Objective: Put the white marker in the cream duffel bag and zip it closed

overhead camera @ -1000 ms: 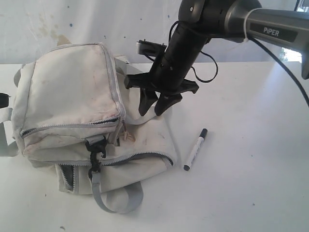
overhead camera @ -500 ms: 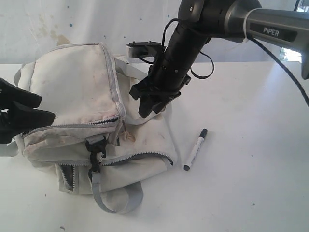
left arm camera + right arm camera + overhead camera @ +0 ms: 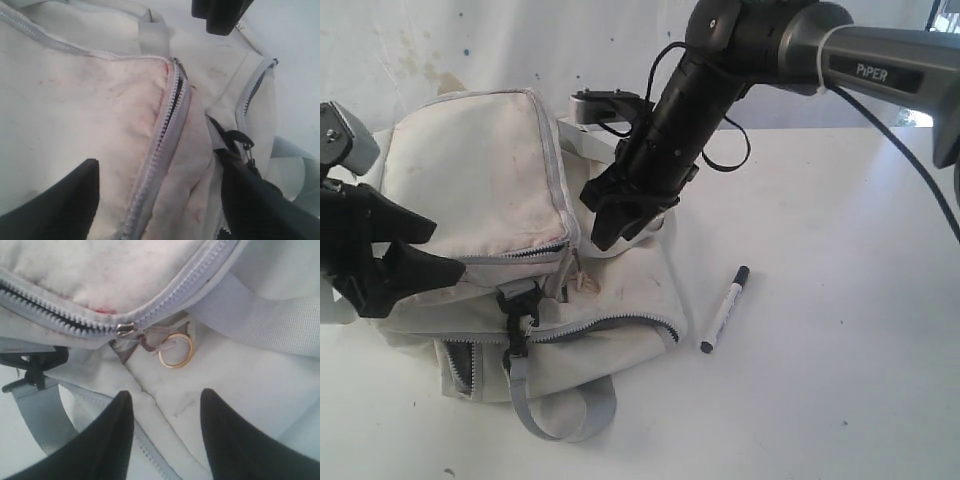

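My left gripper (image 3: 440, 252) is spread at 9 o'clock of the cream duffel bag (image 3: 480, 170). My right gripper (image 3: 613, 238) is spread over it. The white marker (image 3: 724, 310) lies at its 3 o'clock.

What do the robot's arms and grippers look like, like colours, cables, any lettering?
The right arm is a grey tube with black joints and a dark label reading PiPER in white. A thin black cable loops beside its wrist, where a small silver camera is mounted. The right gripper and the left gripper are both matte black, tapering to pointed tips.
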You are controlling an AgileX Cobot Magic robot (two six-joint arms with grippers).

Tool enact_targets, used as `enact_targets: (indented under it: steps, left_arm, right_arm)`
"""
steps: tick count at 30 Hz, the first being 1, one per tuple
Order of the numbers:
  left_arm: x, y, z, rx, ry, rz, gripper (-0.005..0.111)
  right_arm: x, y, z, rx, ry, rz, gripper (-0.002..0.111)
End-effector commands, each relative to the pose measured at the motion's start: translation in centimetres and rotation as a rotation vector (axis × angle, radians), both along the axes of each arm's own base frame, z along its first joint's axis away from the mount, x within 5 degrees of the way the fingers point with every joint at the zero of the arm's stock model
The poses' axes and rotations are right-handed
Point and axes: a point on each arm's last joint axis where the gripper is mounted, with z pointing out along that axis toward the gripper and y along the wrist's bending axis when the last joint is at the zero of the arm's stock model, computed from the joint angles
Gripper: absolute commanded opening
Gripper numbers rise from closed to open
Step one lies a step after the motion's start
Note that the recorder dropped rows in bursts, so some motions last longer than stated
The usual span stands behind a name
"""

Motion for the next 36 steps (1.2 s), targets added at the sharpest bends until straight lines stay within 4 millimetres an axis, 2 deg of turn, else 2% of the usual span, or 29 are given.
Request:
enact_targets:
  steps: [1, 3, 7, 9, 15, 23, 25, 28, 34, 36]
  left_arm:
    - [0.5, -0.2, -1.0, 0.014, 0.014, -0.024, 0.075]
    - [0.7, -0.4, -1.5, 0.024, 0.025, -0.024, 0.075]
    - [1.0, -0.9, -2.3, 0.055, 0.021, -0.048, 0.075]
    - [1.1, -1.1, -2.6, 0.076, 0.011, -0.051, 0.075]
    - [1.6, -1.0, -3.4, 0.104, 0.013, -0.028, 0.075]
    - [2.1, -1.0, -3.7, 0.072, 0.034, 0.029, 0.073]
    - [2.1, -1.1, -3.7, 0.053, 0.047, 0.043, 0.066]
    - [2.1, -1.1, -3.8, 0.051, 0.051, 0.044, 0.048]
    - [1.9, -1.0, -4.0, 0.065, 0.094, 0.055, 0.001]
    - [1.8, -0.9, -4.0, 0.073, 0.102, 0.054, 0.000]
  right_arm:
    - [-0.2, 0.6, -0.9, -0.001, 0.014, 0.037, 0.041]
    - [-0.3, 0.9, -1.3, 0.000, 0.002, 0.081, 0.044]
    - [-0.7, 1.6, -1.6, 0.000, -0.009, 0.128, 0.065]
    - [-0.8, 1.7, -1.7, -0.001, -0.023, 0.162, 0.070]
    - [-1.1, 2.3, -2.3, 0.000, -0.031, 0.207, 0.070]
    - [-0.1, 3.2, -4.1, 0.014, -0.091, 0.164, 0.070]
    - [0.2, 3.4, -4.5, 0.021, -0.113, 0.148, 0.070]
    - [0.5, 3.5, -4.7, 0.025, -0.142, 0.132, 0.069]
    - [0.8, 3.5, -4.6, 0.025, -0.175, 0.127, 0.049]
    - [0.8, 3.5, -4.6, 0.025, -0.177, 0.126, 0.044]
